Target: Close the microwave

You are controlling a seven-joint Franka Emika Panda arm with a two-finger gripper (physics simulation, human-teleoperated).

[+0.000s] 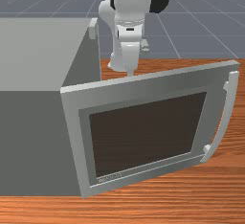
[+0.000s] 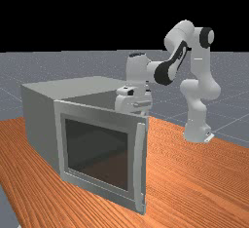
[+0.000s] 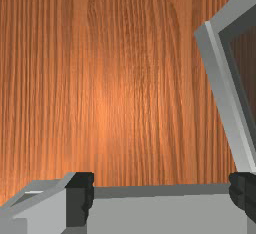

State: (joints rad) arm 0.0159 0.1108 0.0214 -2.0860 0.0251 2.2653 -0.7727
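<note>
The grey microwave (image 1: 29,139) stands on the front view's left, its door (image 1: 143,134) swung wide open toward that view's right. Beyond the door's top edge is my gripper (image 1: 129,72), on the door's inner side, with its tips hidden by the door. In the far view, the hand (image 2: 133,101) is partly behind the upper part of the door (image 2: 97,151). In the wrist view my gripper (image 3: 162,195) is open, its fingers far apart, with the microwave body (image 3: 165,215) below and between them. The door (image 3: 220,85) slants away near one finger; I cannot tell if they touch.
A curved handle (image 1: 226,117) runs down the door's free edge. Orange-brown table (image 2: 194,178) lies beyond that edge and under the hand. The arm's base (image 2: 197,132) stands farther back at the far view's right.
</note>
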